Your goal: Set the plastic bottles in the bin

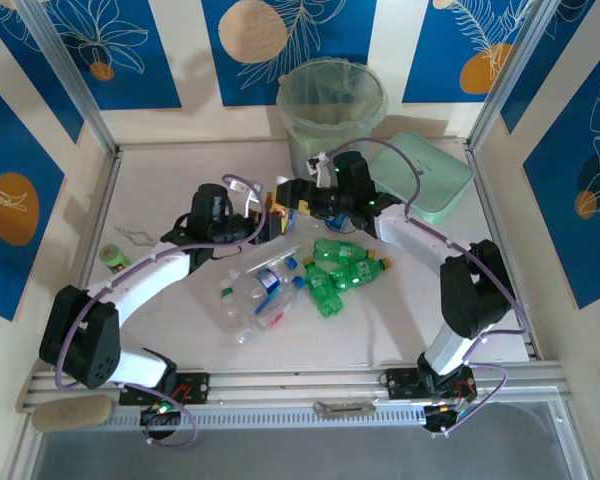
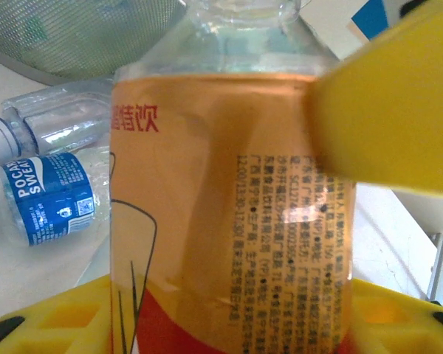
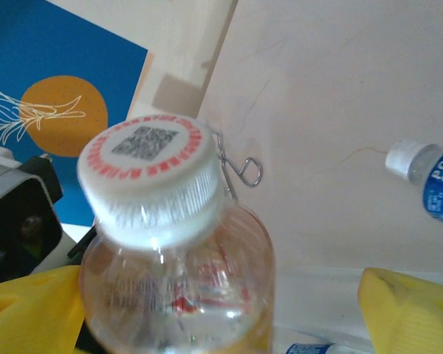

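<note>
**One bottle in hand, the heap not yet binned**

The left gripper [image 1: 266, 222] is pinching an orange-labelled bottle [image 2: 229, 221] around its body. It holds the bottle off the table, just in front of the bin [image 1: 302, 150]. The right gripper [image 1: 298, 200] has its fingers spread on either side of that bottle's white-capped neck without clamping it, which looks to me like a handover under way. From above the bin's liner looks bare, though I can't read its bottom. The clear bottles [image 1: 252, 298] and green bottles [image 1: 338, 272] lie heaped mid-table, well short of the bin. I judge the job barely begun, with nearly every bottle left to go.
</note>
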`<action>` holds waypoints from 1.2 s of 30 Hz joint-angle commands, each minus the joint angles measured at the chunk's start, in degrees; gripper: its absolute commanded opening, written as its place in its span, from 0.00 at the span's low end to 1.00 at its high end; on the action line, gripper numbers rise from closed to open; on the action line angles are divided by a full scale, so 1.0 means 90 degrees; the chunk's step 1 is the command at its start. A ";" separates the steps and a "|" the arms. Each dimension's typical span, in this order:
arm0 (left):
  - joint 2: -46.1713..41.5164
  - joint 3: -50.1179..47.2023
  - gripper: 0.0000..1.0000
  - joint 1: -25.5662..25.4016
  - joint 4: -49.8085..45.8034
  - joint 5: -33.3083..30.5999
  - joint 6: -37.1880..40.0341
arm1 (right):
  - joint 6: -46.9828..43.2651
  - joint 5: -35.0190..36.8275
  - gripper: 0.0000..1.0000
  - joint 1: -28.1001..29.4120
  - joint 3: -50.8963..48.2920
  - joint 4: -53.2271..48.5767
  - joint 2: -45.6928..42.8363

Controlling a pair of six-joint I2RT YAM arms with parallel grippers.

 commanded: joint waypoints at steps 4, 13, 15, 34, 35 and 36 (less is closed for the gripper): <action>-0.0157 -0.0064 0.47 -0.0163 0.0102 -0.0067 0.0149 | 0.0127 -0.0275 0.89 0.0163 0.0313 0.0126 0.0242; -0.0169 -0.0052 0.49 -0.0193 0.0060 -0.0217 0.0171 | 0.0159 -0.0323 0.66 0.0214 0.0317 0.0130 0.0341; -0.0159 -0.0054 0.51 -0.0203 0.0061 -0.0238 0.0160 | 0.0139 -0.0315 0.61 0.0204 0.0317 0.0110 0.0321; -0.0535 -0.0161 0.94 -0.0181 -0.0447 -0.1533 0.0191 | -0.0154 0.0626 0.55 -0.0167 -0.0181 -0.0365 0.0037; -0.0637 -0.0256 0.94 -0.0174 -0.0430 -0.1785 0.0172 | -0.0163 0.0719 0.55 -0.0230 -0.0253 -0.0406 -0.0025; -0.0787 -0.0386 0.98 -0.0173 -0.0392 -0.2114 0.0119 | -0.0182 0.0802 0.55 -0.0290 -0.0337 -0.0457 -0.0095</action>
